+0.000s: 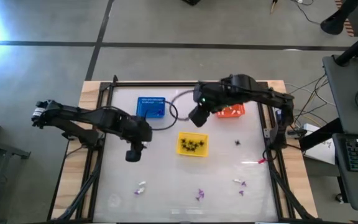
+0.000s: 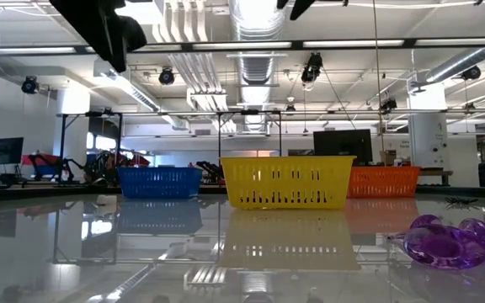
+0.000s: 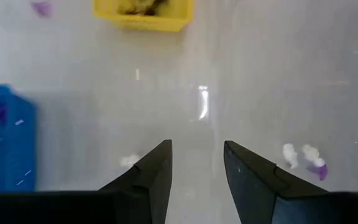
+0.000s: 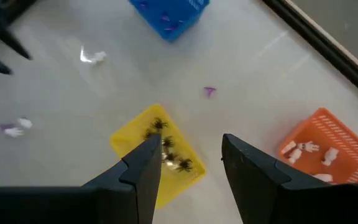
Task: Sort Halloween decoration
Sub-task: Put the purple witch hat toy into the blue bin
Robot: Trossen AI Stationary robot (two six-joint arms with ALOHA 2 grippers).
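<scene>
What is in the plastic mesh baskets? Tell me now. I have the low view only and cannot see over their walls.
Observer: The yellow rectangular plastic basket holds black spider-like plastic trinkets.
Operator: Go on, the orange one.
Observer: The orange rectangular plastic basket holds white plastic trinkets.
Operator: Now report the grippers.
Observer: The left gripper and the right gripper both hang open, holding nothing.
</scene>
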